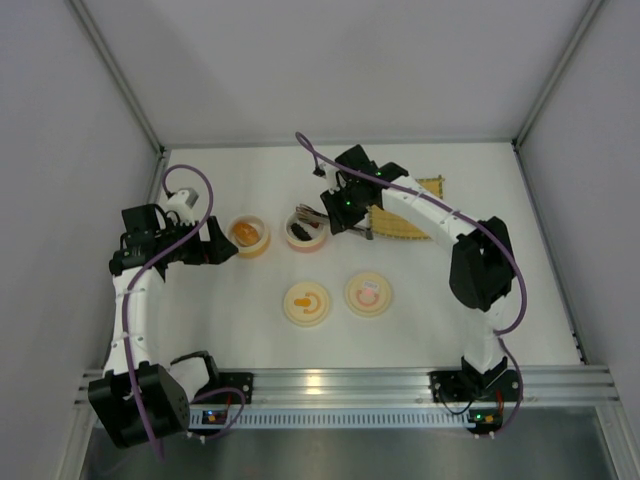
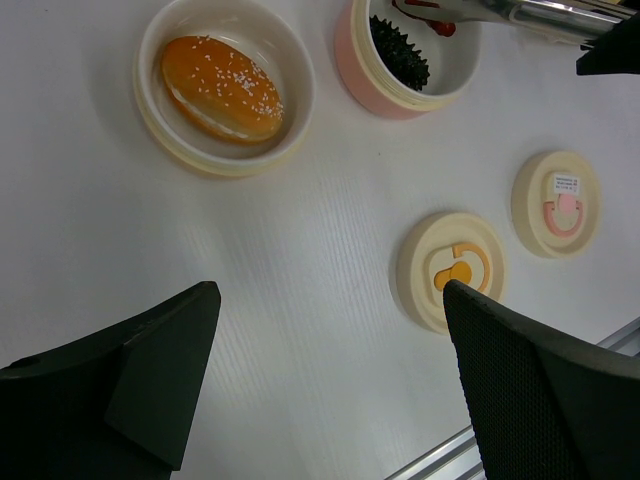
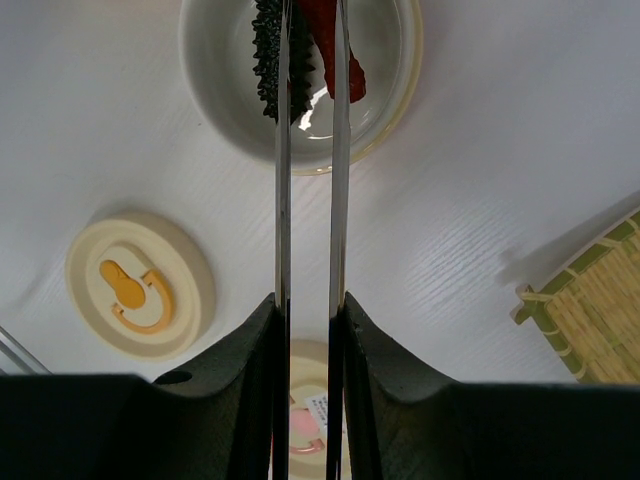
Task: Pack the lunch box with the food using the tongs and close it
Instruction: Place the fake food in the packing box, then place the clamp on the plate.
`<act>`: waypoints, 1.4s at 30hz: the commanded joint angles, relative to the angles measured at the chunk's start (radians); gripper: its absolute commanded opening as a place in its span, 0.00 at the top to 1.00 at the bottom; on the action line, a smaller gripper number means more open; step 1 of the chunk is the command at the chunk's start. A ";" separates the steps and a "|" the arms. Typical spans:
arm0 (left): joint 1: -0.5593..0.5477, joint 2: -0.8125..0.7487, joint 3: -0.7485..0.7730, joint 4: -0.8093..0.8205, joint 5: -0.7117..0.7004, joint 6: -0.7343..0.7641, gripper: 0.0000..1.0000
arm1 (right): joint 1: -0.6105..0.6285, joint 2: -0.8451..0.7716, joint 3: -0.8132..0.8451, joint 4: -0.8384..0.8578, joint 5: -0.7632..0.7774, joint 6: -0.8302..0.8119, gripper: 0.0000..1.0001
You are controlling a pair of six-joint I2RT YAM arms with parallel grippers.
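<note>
Top external: white tabletop beneath tongs, pale grey walls, perhaps panels.

The white table fills the middle of the top view. On it, just above centre, a cream bowl and a pink bowl stand side by side. Below them lie an orange-marked lid and a pink-marked lid. A bamboo mat lies at upper right.
</note>
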 commanded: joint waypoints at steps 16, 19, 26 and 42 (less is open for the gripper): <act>0.007 -0.011 0.009 0.034 0.010 0.016 0.02 | 0.015 -0.053 0.009 0.025 0.000 -0.035 0.61; 0.007 -0.014 0.012 0.031 0.010 0.018 0.02 | 0.013 -0.079 0.012 0.013 0.007 -0.052 0.61; 0.007 -0.043 0.025 0.010 -0.003 0.039 0.02 | -0.060 -0.238 0.006 -0.020 0.008 -0.075 0.65; 0.007 -0.091 0.015 0.010 0.020 0.038 0.02 | -0.608 -0.610 -0.417 0.000 -0.018 -0.236 0.68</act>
